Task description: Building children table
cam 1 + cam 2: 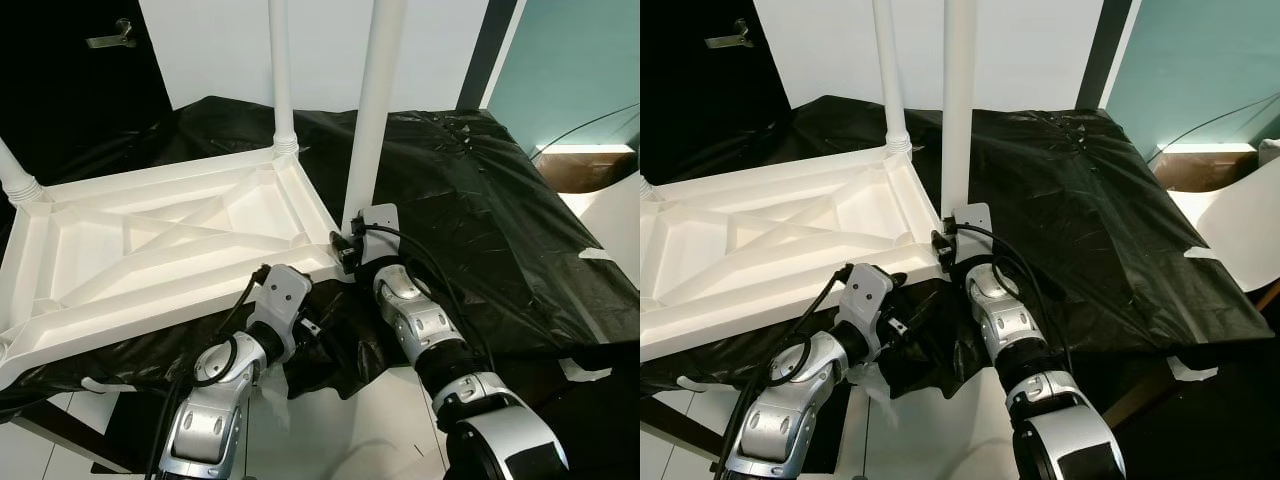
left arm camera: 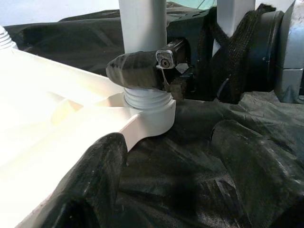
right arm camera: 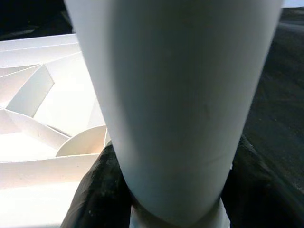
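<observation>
A white plastic table top (image 1: 170, 250) lies upside down on a surface draped in a crinkled black sheet (image 1: 480, 200), its ribbed underside facing up and its near edge close to the sheet's near edge. Three white legs stand upright from its corners: one at the far corner (image 1: 280, 70), one at the left edge of the view (image 1: 18, 180), and one at the near right corner (image 1: 372, 110). The right gripper (image 2: 156, 71) is clamped around this near leg just above its threaded collar, black fingers (image 3: 102, 199) on either side of the tube. The left gripper (image 2: 166, 190) is held just beside the same corner, fingers spread wide with nothing between them, clear of the sheet. Behind stand a white wall, a black door with a metal handle (image 1: 110, 38), and a teal panel (image 1: 570, 70) to the right. No writing is readable.
</observation>
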Available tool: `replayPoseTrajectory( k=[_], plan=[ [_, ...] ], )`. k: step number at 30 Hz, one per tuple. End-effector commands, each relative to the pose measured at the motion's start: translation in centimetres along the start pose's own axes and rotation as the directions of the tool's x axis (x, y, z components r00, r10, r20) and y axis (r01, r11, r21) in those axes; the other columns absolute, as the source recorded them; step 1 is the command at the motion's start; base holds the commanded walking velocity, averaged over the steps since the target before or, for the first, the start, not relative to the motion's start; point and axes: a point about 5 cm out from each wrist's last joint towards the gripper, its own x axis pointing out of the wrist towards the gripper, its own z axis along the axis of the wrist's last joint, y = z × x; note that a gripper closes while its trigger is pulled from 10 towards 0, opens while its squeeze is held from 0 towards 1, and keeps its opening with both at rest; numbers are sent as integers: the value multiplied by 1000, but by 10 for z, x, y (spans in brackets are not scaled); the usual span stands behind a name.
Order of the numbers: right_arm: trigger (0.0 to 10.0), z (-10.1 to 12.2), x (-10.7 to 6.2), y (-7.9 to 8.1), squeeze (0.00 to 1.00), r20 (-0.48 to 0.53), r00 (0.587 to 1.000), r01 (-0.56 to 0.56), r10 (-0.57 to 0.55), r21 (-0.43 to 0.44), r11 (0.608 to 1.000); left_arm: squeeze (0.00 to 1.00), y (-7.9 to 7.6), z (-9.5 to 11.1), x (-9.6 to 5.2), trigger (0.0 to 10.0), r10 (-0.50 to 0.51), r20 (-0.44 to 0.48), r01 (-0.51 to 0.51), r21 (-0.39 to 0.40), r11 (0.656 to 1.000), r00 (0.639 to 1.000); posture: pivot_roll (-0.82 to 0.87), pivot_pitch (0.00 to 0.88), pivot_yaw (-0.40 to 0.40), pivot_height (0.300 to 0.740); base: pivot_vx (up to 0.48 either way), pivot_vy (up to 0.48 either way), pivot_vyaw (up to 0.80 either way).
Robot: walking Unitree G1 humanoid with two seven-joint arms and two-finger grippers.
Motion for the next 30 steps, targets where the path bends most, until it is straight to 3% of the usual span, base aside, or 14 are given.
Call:
replayPoseTrajectory(
  k=[1,6,7,13,16,18,19,22,23,30],
  plan=[
    [10000,-20,-5,12,0,-99,995,-1,6,56,998,0,2,-2,0,10000,69,-10,-69,2,998,998,132,0,-74,740,0,0,0],
    [10000,-15,-5,11,0,-71,998,1,2,48,999,0,2,-2,0,10000,68,-11,-68,2,998,998,129,0,-70,740,0,0,0],
    [10000,-12,-5,9,1000,-56,998,5,-3,45,999,0,3,-2,0,10000,67,-11,-67,3,998,998,127,0,-66,740,0,0,0],
    [10000,-6,-5,1,1000,-18,1000,0,1,44,999,0,3,-2,0,10000,65,-10,-65,5,998,998,126,0,-64,740,0,0,0],
    [10000,-1,-5,-20,1000,17,999,-36,36,-8,999,0,4,-2,-1,10000,61,-11,-61,9,998,998,126,0,-60,740,0,0,0],
    [10000,1,-5,-24,1000,42,995,-88,90,-48,995,0,4,-1,-1,10000,60,-10,-59,11,998,998,126,0,-60,740,0,0,0],
    [10000,3,-6,-26,765,53,990,-128,132,-77,989,0,3,-1,-1,10000,58,-10,-58,11,998,998,126,0,-60,740,0,0,0],
    [10000,3,-6,-28,765,54,985,-157,162,-85,984,0,3,-1,-1,10000,57,-10,-57,12,998,998,126,0,-60,740,0,0,0],
    [10000,3,-6,-31,0,44,980,-191,196,-98,977,0,3,-1,-1,10000,53,-11,-53,12,999,999,127,0,-58,740,0,0,0],
    [10000,7,-2,-44,0,-1,927,-370,375,-163,914,0,2,1,0,10000,41,-5,-41,2,999,999,130,0,-56,740,0,0,0]
  ],
)
